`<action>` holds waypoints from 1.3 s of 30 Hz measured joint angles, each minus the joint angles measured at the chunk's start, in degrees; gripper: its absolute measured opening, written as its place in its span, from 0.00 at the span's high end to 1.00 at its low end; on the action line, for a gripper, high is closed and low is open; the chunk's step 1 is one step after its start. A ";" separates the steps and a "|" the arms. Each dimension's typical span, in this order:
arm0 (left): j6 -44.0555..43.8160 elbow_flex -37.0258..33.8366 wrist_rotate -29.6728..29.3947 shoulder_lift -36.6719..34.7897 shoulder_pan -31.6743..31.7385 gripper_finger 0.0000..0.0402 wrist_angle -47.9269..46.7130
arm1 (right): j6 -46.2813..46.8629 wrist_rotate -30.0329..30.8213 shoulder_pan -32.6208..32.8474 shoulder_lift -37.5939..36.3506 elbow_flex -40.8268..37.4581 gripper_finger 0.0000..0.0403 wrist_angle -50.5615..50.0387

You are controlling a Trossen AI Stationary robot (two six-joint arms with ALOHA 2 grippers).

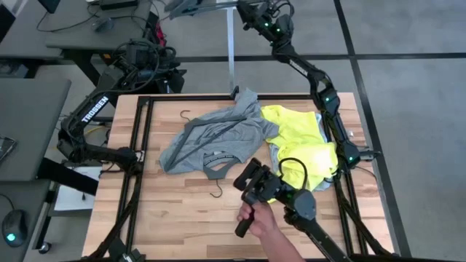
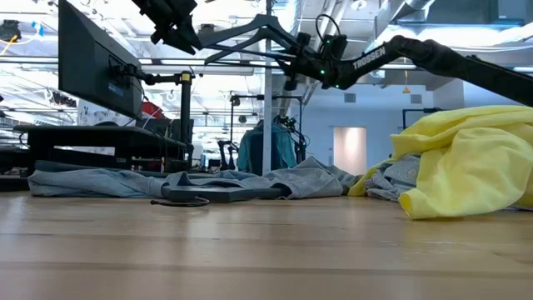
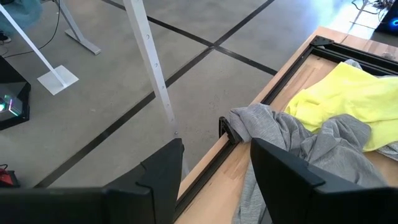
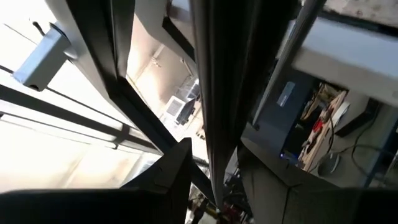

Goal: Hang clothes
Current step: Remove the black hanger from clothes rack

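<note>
Your left gripper (image 3: 216, 148), fingers apart and empty, has the grey T-shirt (image 3: 298, 137) just ahead and below, bunched over the table frame (image 3: 283, 84), so it looks nearer than the right gripper (image 4: 212, 149), part open by a raised hanger (image 4: 211, 62).

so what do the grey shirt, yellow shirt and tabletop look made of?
Grey shirt: soft matte knit, probably cotton jersey; it lies in limp folds. Yellow shirt: neon fabric, slightly smoother, possibly synthetic; it bunches in rounded folds. Tabletop: light wood with visible plank seams and grain, and a faint sheen that suggests a sealed finish.
</note>
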 joint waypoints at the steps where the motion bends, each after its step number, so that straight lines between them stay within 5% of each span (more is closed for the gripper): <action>1: 0.00 0.00 0.01 0.00 0.00 0.57 0.00 | 0.00 0.00 0.00 0.00 0.00 0.70 -0.09; 15: 0.52 0.00 0.00 0.00 0.01 0.57 0.00 | 0.18 -0.02 0.83 -0.02 0.00 0.70 5.94; 39: 2.99 0.00 0.00 0.00 0.00 0.57 -0.02 | -0.57 -4.29 2.25 -0.11 0.04 0.70 -0.25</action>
